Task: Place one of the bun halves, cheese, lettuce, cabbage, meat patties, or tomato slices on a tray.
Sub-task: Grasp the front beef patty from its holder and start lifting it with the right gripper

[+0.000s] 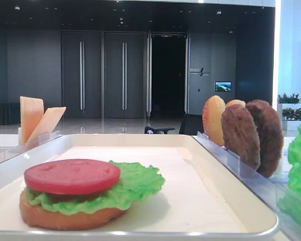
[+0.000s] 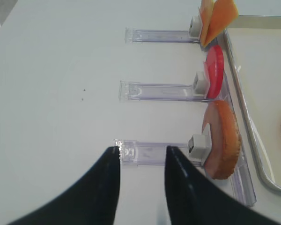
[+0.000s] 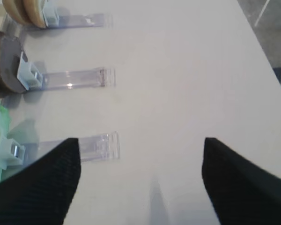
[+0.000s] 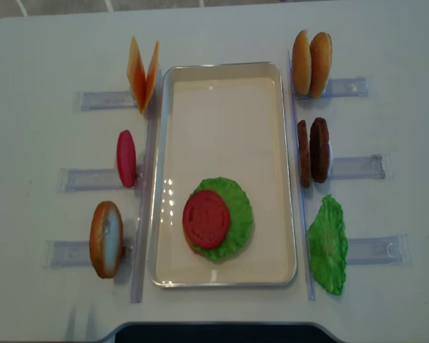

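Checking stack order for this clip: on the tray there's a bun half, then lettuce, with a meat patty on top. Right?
Not quite. The top layer is a tomato slice, not a patty; the overhead view shows it on the lettuce over the bun half on the tray.

Tomato slice lay on lettuce on bun in tray, cheese left, meat patties right

dark wall with tall double doors, glossy floor, perhaps planters.

Bright even overhead light, soft shadows, tray rim glare, blurry wrist views.
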Controlling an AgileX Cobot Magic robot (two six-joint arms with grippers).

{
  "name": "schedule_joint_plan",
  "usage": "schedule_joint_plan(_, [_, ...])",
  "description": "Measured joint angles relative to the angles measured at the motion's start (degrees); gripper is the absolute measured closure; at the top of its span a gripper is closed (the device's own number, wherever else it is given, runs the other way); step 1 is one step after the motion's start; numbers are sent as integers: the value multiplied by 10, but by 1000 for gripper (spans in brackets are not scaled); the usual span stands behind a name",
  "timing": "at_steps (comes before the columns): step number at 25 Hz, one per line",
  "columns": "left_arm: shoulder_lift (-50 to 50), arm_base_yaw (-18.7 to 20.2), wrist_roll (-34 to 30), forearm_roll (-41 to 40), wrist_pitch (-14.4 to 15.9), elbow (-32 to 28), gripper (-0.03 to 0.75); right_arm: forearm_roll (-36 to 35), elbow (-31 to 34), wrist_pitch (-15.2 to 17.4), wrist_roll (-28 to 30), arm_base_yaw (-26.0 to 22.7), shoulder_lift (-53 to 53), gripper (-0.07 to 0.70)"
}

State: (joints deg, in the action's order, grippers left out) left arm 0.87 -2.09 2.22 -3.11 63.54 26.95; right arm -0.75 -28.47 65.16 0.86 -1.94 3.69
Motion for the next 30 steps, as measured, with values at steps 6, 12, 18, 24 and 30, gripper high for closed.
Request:
schedule_joint_plan(6, [0, 0, 0, 0, 0, 0, 519, -2, -13, 0, 1, 0, 144, 91])
schedule_joint_plan(12, [0, 0, 0, 0, 0, 0, 566, -20, -72, 2, 10, 0, 315, 91])
schedule_joint_plan(18, [0, 0, 0, 0, 0, 0, 600, -50, -159, 21, 13, 0, 488, 91])
schedule_joint_plan(24, [0, 0, 0, 0, 0, 0, 650, -60, -257, 42, 13, 0, 612, 91])
schedule_joint_plan(30, [0, 0, 0, 0, 0, 0, 691, -74, -341, 47, 11, 0, 701, 91])
